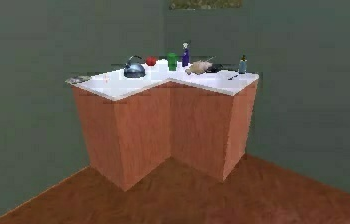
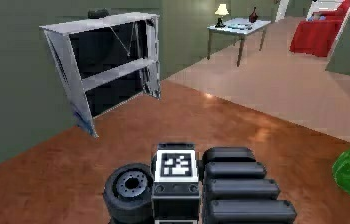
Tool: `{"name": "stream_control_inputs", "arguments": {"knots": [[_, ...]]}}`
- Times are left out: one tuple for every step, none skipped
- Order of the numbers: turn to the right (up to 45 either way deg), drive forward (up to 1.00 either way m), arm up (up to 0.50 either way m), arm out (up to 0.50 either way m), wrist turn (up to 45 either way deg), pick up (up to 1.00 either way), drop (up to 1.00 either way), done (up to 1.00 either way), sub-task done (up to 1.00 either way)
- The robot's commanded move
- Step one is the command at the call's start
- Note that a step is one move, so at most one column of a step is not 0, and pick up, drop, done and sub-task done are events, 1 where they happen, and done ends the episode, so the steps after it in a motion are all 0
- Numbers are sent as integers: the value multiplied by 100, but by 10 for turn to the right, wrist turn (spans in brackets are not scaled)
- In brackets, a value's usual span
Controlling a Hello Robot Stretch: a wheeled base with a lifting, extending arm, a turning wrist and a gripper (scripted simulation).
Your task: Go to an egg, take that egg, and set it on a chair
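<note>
Several small things sit on the white top of an L-shaped corner table ahead in the forward view: a grey domed piece, a red blob, a green blob, a purple bottle and, right of the middle, a pale tan blob, too small to tell whether it is the egg. In the arm side view a wheel shows as a dark round body at the near edge, left of a white marker square. The hand's fingers cannot be made out, so I cannot tell whether it holds anything. A grey shelf unit stands far left and a bed with a red cover far right.
</note>
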Motion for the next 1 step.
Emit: {"name": "stream_control_inputs", "arguments": {"knots": [[30, 0, 0, 0, 0, 0, 0, 0, 0]]}}
